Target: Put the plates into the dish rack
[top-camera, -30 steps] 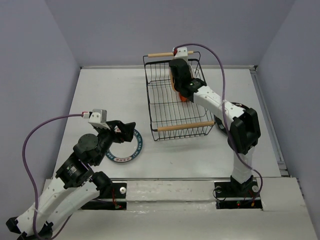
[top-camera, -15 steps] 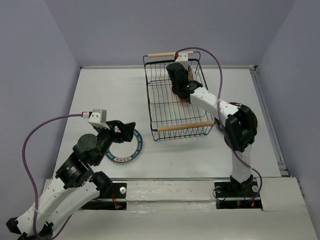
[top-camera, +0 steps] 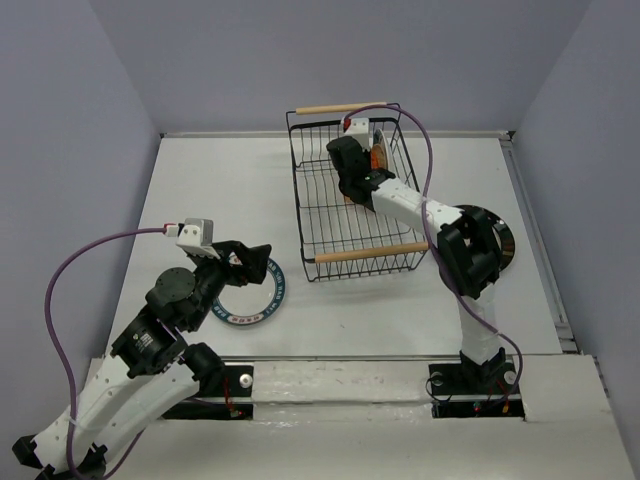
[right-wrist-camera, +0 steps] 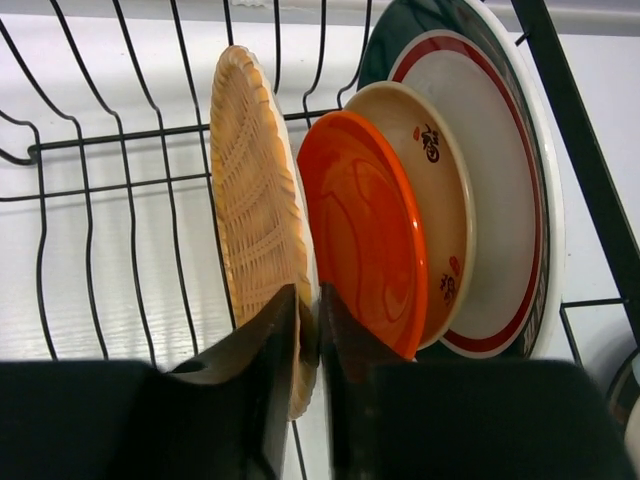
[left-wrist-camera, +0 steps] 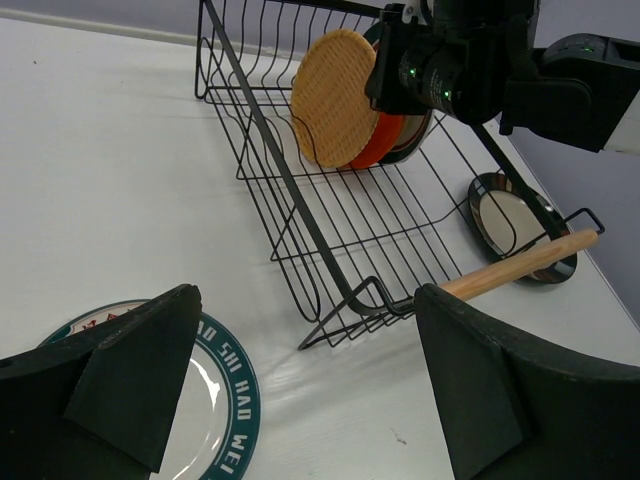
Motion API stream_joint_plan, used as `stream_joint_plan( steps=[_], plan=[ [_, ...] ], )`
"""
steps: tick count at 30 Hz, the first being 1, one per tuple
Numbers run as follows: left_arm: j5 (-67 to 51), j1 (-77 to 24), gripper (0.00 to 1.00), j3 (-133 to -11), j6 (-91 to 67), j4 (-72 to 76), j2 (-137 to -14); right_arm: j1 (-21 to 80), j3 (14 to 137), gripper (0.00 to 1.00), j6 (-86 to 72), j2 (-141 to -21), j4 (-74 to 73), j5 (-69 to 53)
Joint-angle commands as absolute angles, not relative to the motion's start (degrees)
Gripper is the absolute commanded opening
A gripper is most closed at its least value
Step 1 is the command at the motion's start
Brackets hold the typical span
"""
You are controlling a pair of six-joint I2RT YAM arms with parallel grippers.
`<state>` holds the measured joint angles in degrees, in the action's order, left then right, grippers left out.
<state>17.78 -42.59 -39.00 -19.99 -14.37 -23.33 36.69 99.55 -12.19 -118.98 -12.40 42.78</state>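
Right fingers (right-wrist-camera: 262,385) are loosening on the upper edge of the round tan woven plate (right-wrist-camera: 250,170), which stands on edge inside the black wire rectangular dish rack (top-camera: 301,200) at its far right end. Just behind it, upright in a row, are the round orange-red plate (right-wrist-camera: 365,235), then the round beige plate with small red marks (right-wrist-camera: 428,195), then the white round plate with a dark green rim and red ring (right-wrist-camera: 505,185) at the back against the rack's end wall. Over on the near left, the left fingers (left-wrist-camera: 130,375) hang spread wide apart, gripping nothing, high above a second round white plate with a green patterned rim (left-wrist-camera: 228,385) lying flat on the white desk (top-camera: 220,190). A round black-rimmed plate (left-wrist-camera: 515,225) lies flat on the desk too, just beside the rack's near pale wooden bar handle (left-wrist-camera: 520,265), on the right arm's side
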Motion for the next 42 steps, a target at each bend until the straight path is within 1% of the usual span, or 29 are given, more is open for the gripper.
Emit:
stream_joint_plan(
  steps=[1,2,3,5,6,9,13,18,21,26,30,35,38,42],
  plan=[
    [16.9,-41.9,0.99,-38.7,-19.0,-11.6,-23.4,37.2,99.7,0.35,-13.1,-118.2,-10.6,43.9],
    [16.9,-41.9,0.99,-38.6,-19.0,-11.6,-23.4,37.2,99.7,0.41,-13.2,-117.4,-10.7,43.9],
    [16.9,-41.8,0.99,-38.6,-19.0,-11.6,-23.4,37.2,99.7,0.51,-13.1,-117.0,-10.7,43.8],
    [17.0,-41.8,0.99,-38.6,-19.0,-11.6,-23.5,37.2,99.7,0.56,-13.0,-115.0,-10.9,43.0],
    [17.0,-41.8,0.99,-38.6,-19.1,-11.7,-23.6,37.2,99.6,0.6,-13.0,-114.2,-10.9,41.8],
    [17.5,-41.7,0.99,-38.6,-19.2,-11.8,-24.1,37.2,98.5,0.66,-13.3,-110.6,-10.9,38.5],
    [17.9,-41.6,0.99,-38.6,-19.3,-11.8,-24.8,37.7,95.8,0.69,-13.7,-105.1,-10.1,33.8],
    [19.7,-41.1,0.99,-38.8,-19.3,-11.7,-25.9,39.9,89.0,0.73,-14.0,-97.5,-8.1,26.7],
    [22.2,-40.8,0.99,-38.9,-19.1,-12.0,-26.6,44.5,84.7,0.74,-15.8,-92.0,-6.2,17.7],
    [26.6,-40.6,0.99,-39.6,-19.6,-13.8,-28.8,51.7,78.8,0.75,-16.5,-86.1,-2.6,14.7],
    [28.9,-40.6,0.99,-39.9,-22.1,-16.3,-30.1,52.9,73.8,0.74,-17.6,-81.1,-1.2,10.6],
    [29.7,-40.6,0.99,-39.8,-27.9,-19.2,-31.3,54.1,65.3,0.74,-21.6,-70.2,2.5,1.3],
    [30.2,-40.4,0.98,-39.5,-32.0,-20.2,-31.7,56.0,62.8,0.74,-23.0,-65.9,2.4,0.4],
    [28.0,-40.1,0.98,-37.6,-38.0,-22.6,-31.6,56.5,58.2,0.74,-23.3,-62.1,2.2,1.0]
  ],
)
